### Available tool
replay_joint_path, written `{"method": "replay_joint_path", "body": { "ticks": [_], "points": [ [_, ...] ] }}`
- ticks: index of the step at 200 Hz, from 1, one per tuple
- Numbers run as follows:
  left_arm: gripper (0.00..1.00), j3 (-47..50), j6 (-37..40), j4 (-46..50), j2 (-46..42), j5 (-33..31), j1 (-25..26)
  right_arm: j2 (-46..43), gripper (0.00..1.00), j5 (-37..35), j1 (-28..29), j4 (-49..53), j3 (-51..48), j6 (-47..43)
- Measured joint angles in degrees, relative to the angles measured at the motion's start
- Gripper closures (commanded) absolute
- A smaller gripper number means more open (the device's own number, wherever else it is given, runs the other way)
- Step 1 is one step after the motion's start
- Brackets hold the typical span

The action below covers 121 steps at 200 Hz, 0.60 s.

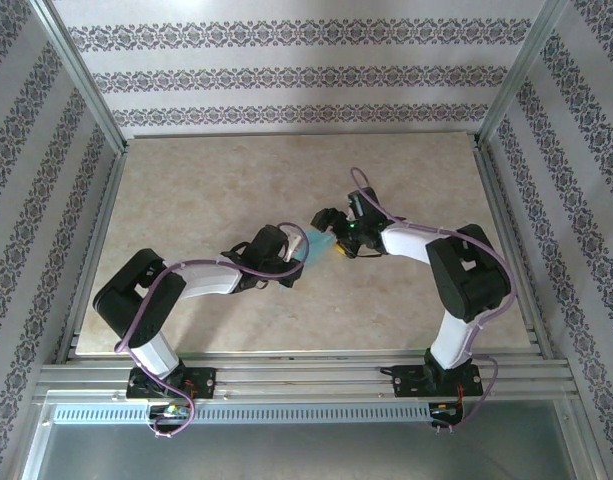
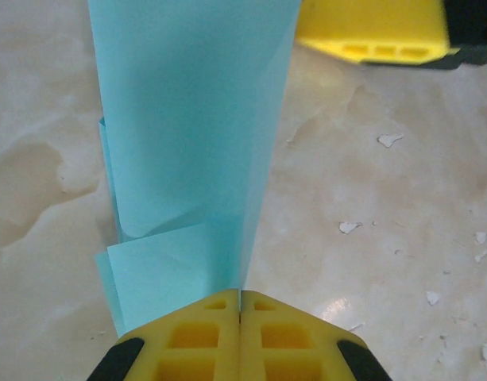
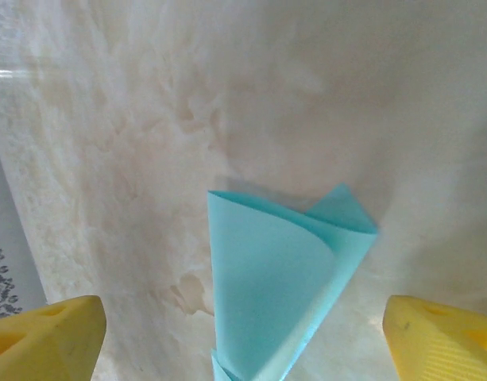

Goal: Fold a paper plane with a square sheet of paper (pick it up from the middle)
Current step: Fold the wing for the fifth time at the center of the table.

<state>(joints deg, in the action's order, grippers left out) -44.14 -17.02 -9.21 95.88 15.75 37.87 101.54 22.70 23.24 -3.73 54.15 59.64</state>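
Note:
The turquoise paper plane (image 1: 319, 243) hangs just above the table's middle, between my two grippers. My left gripper (image 1: 298, 243) is shut on its narrow end; in the left wrist view the yellow pads (image 2: 240, 295) meet on the paper plane (image 2: 187, 119), which widens away from them with loose folded flaps on its left. My right gripper (image 1: 334, 236) stands open around the far end. In the right wrist view the paper plane (image 3: 275, 286) rises between the wide-apart yellow fingers (image 3: 56, 337), touching neither, with the right gripper (image 3: 247, 337) holding nothing.
The beige marbled tabletop (image 1: 186, 200) lies under both arms, with small white flecks (image 2: 388, 140) on it. Aluminium frame posts (image 1: 81, 70) and patterned walls close in the left, right and back sides. One finger of the right gripper (image 2: 378, 32) shows beyond the paper.

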Motion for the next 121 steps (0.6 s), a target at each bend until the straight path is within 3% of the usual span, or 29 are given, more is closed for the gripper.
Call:
{"method": "replay_joint_path", "body": {
  "ticks": [50,121],
  "points": [
    [1.0,1.44,-4.46,-4.2,0.02,7.39,-2.58,-5.22,0.06,2.67,-2.4,-2.12,-3.02,-3.5],
    [1.0,4.11,-19.5,-14.51,2.67,14.14,-6.38,-5.38,0.14,8.92,-1.25,-9.05,-5.95,-7.37]
  ]
}}
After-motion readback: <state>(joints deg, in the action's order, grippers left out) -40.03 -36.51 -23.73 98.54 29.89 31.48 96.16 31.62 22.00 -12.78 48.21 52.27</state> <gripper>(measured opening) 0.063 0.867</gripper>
